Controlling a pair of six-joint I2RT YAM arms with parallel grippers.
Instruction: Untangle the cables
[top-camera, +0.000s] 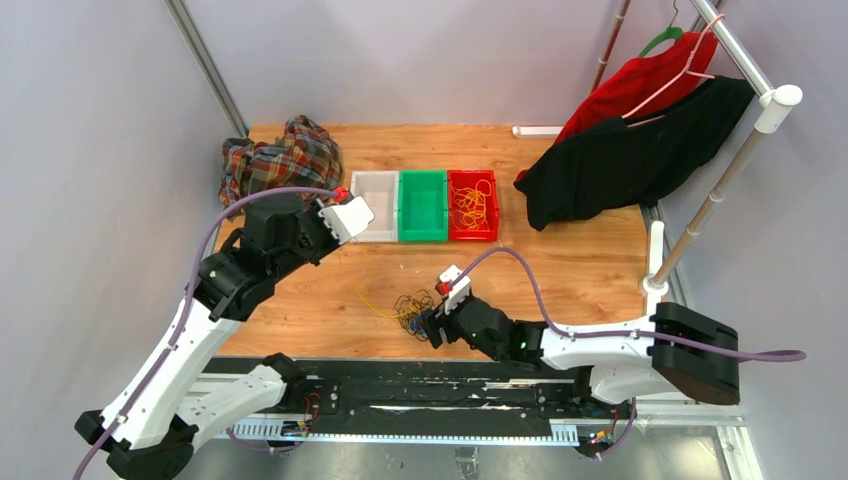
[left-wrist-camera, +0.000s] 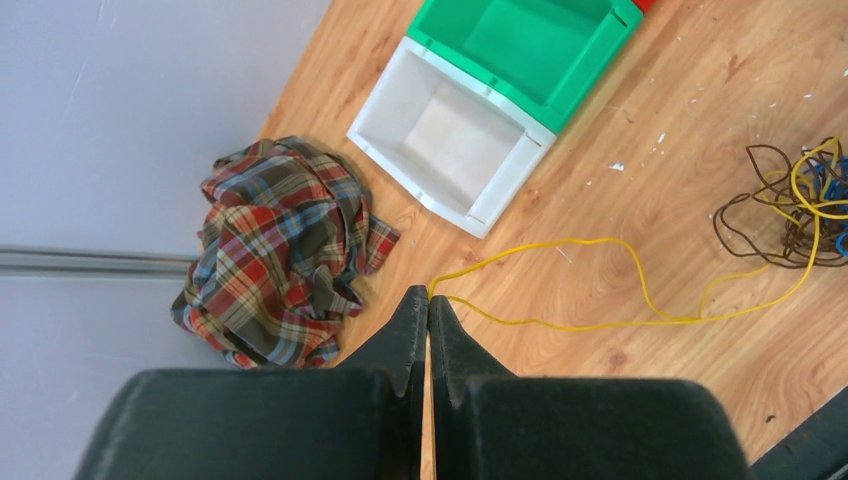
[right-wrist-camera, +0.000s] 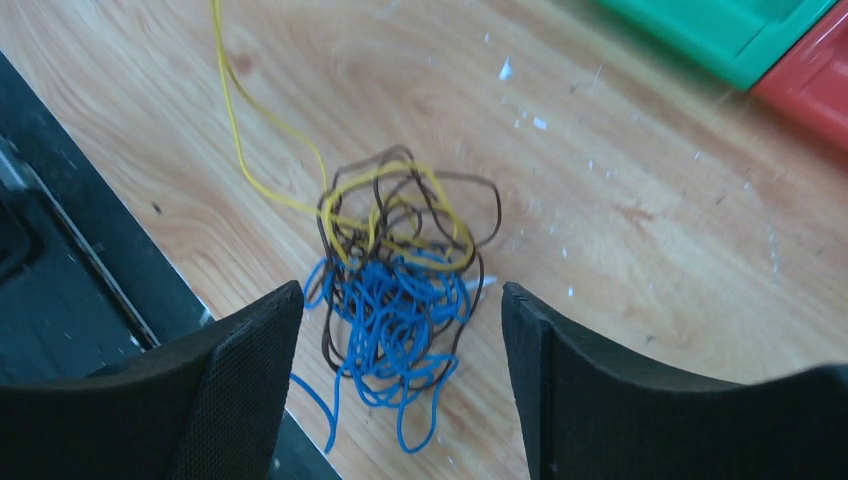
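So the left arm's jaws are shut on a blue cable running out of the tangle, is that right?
No, it's yellow. The left wrist view shows the left gripper with jaws shut on the yellow cable running out of the tangle.

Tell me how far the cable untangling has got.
Done: yellow loops sit in the red bin. In hand: the left gripper is shut on a yellow cable stretched out from the tangle, with the right gripper open over that tangle. Left: blue, dark and yellow wires are knotted together; the green bin and white bin hold nothing.
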